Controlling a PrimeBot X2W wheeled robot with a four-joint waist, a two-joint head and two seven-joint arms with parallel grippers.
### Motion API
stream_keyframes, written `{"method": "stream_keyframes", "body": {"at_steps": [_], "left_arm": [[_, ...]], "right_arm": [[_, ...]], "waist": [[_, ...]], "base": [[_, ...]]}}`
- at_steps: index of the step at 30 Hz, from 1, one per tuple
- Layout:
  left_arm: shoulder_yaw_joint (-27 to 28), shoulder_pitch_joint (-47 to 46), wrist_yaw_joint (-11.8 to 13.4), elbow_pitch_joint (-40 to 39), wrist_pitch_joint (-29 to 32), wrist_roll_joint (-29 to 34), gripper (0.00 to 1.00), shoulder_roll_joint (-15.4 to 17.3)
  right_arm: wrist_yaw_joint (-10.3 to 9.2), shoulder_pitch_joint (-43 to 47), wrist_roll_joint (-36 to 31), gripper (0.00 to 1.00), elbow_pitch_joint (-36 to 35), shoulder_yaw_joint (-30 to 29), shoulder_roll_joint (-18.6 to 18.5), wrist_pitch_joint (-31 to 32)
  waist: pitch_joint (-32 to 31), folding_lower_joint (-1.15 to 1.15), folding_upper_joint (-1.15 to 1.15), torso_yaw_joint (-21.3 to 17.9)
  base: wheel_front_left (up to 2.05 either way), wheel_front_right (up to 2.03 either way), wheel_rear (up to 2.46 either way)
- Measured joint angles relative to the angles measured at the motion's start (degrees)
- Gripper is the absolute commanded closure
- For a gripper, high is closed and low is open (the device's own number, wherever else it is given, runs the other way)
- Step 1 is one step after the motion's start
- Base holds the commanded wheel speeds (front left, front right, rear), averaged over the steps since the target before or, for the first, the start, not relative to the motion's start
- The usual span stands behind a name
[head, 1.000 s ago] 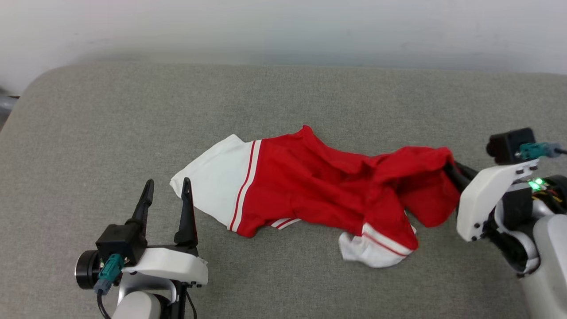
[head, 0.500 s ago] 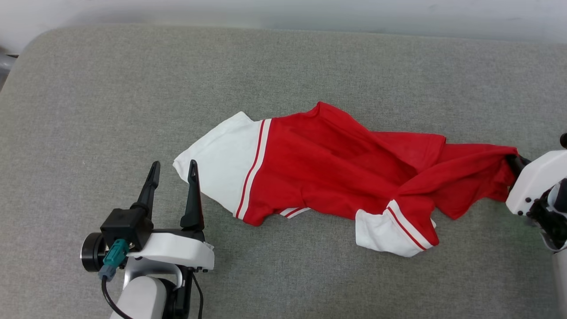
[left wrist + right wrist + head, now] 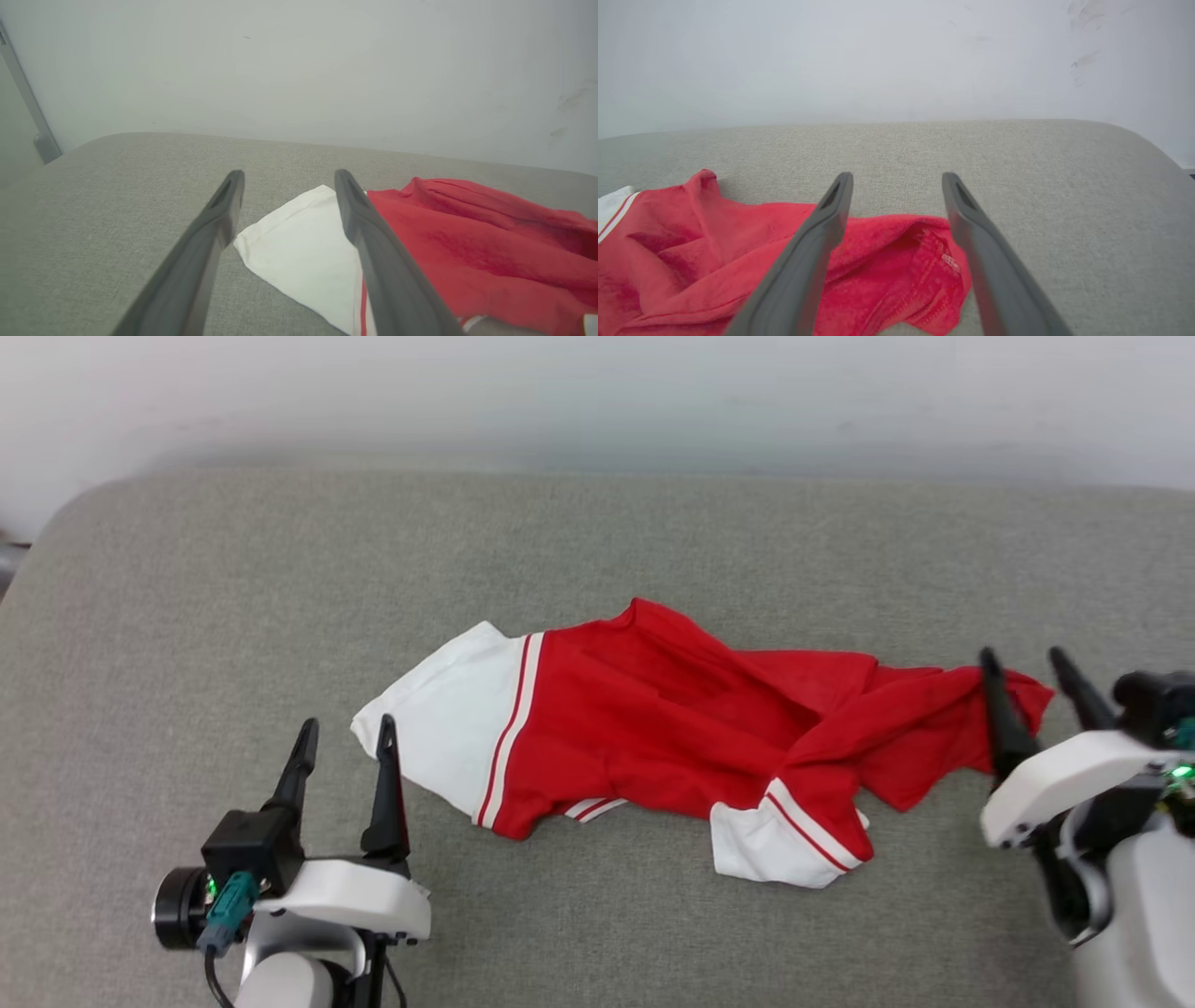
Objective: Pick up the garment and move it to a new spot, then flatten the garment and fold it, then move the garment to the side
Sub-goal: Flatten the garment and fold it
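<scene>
One change: right jaws newly apart

I'm looking at what reads as a bare test room rather than a home. There's a padded surface (image 3: pixel 597 541) in grey woven fabric with rounded corners, set against a plain white wall (image 3: pixel 597 392) carrying a few scuff marks (image 3: pixel 1083 60). A grey metal upright (image 3: pixel 28 107) stands off to one side.
</scene>
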Motion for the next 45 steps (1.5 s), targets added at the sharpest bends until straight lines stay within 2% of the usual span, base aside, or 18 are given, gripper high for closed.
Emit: {"method": "stream_keyframes", "body": {"at_steps": [4, 8, 9, 14, 19, 25, 37, 38, 39, 40, 45], "left_arm": [[0.45, 1.62, 0.27, -0.11, 0.00, 0.00, 0.00, 0.56], [0.49, 2.49, 0.32, -0.32, 0.21, -0.10, 0.00, 0.96], [0.46, 2.65, 0.33, -0.47, 0.36, -0.37, 0.00, 1.18], [0.56, 2.95, 0.64, -0.93, 0.59, -0.51, 0.00, 1.78], [0.55, 3.15, 0.98, -1.77, 0.77, -0.67, 0.00, 1.92], [0.18, 2.37, 1.15, -2.16, 0.78, -1.01, 0.00, 1.70], [-0.77, -0.76, 0.77, -0.97, 0.26, -0.99, 0.00, 0.25], [-0.69, -0.76, 0.77, -0.85, 0.26, -0.98, 0.00, 0.23], [-0.66, -0.77, 0.78, -0.76, 0.25, -0.81, 0.00, 0.25], [-0.60, -0.77, 0.79, -0.68, 0.24, -0.73, 0.00, 0.24], [-0.05, -0.75, 0.98, -0.23, 0.18, -0.49, 0.00, 0.30]], "right_arm": [[0.00, 3.91, 0.31, 0.00, -4.85, 5.24, 0.58, 2.53], [0.00, 7.60, 2.27, 0.00, -9.45, 11.17, -0.62, 8.68], [0.00, 9.46, 4.02, 0.00, -12.57, 16.12, -2.83, 13.97], [0.00, 11.33, 7.88, 0.00, -18.56, 25.52, -6.92, 24.43], [0.00, 11.17, 11.47, 0.00, -23.62, 32.81, -11.01, 32.14], [0.00, 7.78, 13.17, 0.00, -24.77, 37.45, -13.43, 37.07], [-0.01, 3.98, 14.96, 0.00, -19.05, 40.77, -14.38, 42.83], [-0.01, 4.06, 15.25, 0.31, -18.69, 40.78, -14.23, 42.84], [-0.01, 4.10, 15.33, 0.86, -18.31, 40.83, -14.18, 42.84], [-0.01, 4.24, 15.97, 1.00, -17.95, 40.69, -13.95, 42.81], [-0.01, 5.34, 16.59, 1.00, -17.89, 38.99, -12.59, 37.06]], "waist": [[-1.90, 0.00, 0.00, -1.31], [-3.32, 0.00, 0.00, -2.38], [-3.90, 0.00, 0.00, -2.70], [-3.99, 0.00, 0.00, -2.79], [-3.23, -0.01, 0.00, -2.53], [-0.85, 0.00, 0.00, -1.78], [4.63, 0.01, 0.00, 0.51], [4.70, 0.01, 0.00, 0.48], [4.69, 0.01, 0.00, 0.39], [4.60, 0.01, 0.00, 0.27], [3.46, 0.01, 0.00, -0.68]], "base": [[0.00, 0.00, 0.00], [0.00, 0.00, 0.00], [0.00, 0.00, 0.00], [0.00, 0.00, 0.00], [0.00, 0.00, 0.00], [0.00, 0.00, 0.00], [0.00, 0.00, 0.00], [0.00, 0.00, 0.00], [0.00, 0.00, 0.00], [0.00, 0.00, 0.00], [0.00, 0.00, 0.00]]}}
